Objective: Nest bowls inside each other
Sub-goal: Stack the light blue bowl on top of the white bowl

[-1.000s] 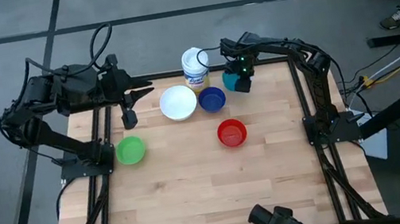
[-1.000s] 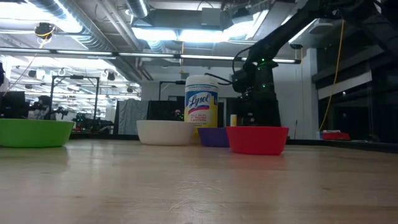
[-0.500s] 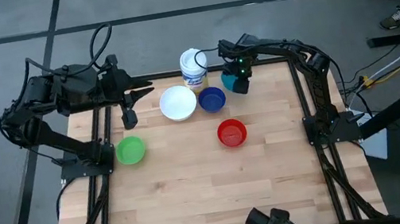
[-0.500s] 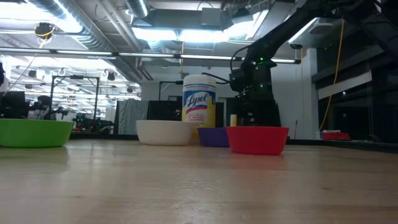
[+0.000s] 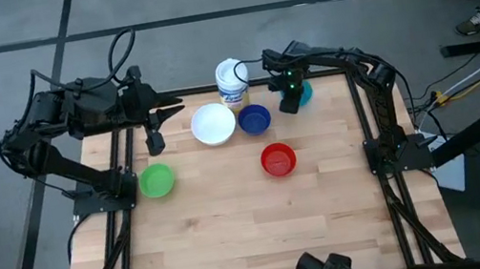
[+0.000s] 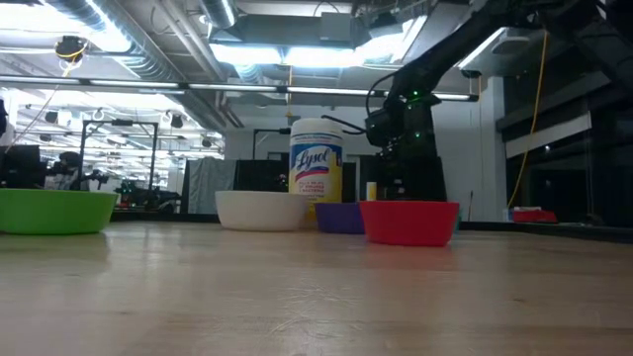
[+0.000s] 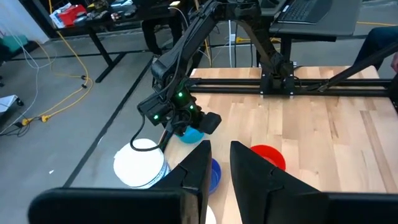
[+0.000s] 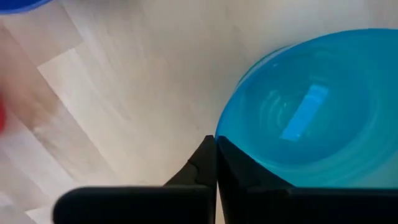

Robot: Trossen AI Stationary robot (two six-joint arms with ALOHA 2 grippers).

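Five bowls sit upright on the wooden table: white (image 5: pixel 213 124), dark blue (image 5: pixel 254 120), red (image 5: pixel 278 159), green (image 5: pixel 157 180) and teal (image 5: pixel 304 93) at the far right. My right gripper (image 5: pixel 291 99) points down just left of the teal bowl, its fingers (image 8: pixel 216 149) shut. Most of the bowl (image 8: pixel 311 106) lies beside them. My left gripper (image 7: pixel 219 165) waits raised over the far left edge, open and holding nothing. My right gripper's shut fingers come from above and stand at the teal bowl's rim (image 8: pixel 221 132), on the side toward the table's left. Whether they touch the rim or have it between them, I cannot tell. The bowl rests flat on the table.
A white-lidded tub with a yellow label (image 5: pixel 232 80) stands at the far edge, between the white bowl and my right gripper. The near half of the table (image 5: pixel 256 238) is bare wood. The arms' black frame rails (image 5: pixel 370 133) run along both sides.
My right gripper has shut where it stood over the teal bowl. The bowl has slid out toward the table's right edge and now has its rim at the fingers. My left arm has kept still.
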